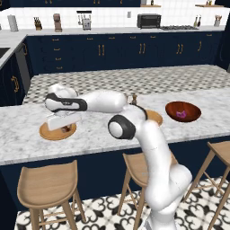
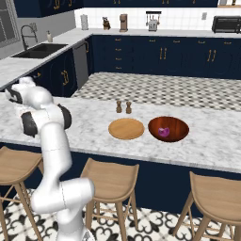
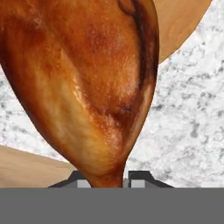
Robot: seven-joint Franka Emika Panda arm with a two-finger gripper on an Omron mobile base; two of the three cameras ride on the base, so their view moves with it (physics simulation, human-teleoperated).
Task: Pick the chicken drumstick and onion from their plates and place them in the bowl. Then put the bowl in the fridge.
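Gripping the chicken drumstick (image 3: 83, 87) by its thin bone end, the gripper (image 3: 105, 180) was clenched on it, low over the left plate (image 1: 47, 131) on the marble table (image 1: 90, 134). The meaty end hung away from the fingers (image 3: 136, 179), so the hold looked narrow and likely to swing. Lifting straight up first, clear of the plate's rim, then carrying it slowly to the right would suit this step. The bowl (image 2: 176, 123) stood well to the right, beyond the second plate (image 2: 126, 128), with the onion (image 2: 164, 132) already in it. Releasing low over the bowl's middle would keep the drumstick from rolling out.
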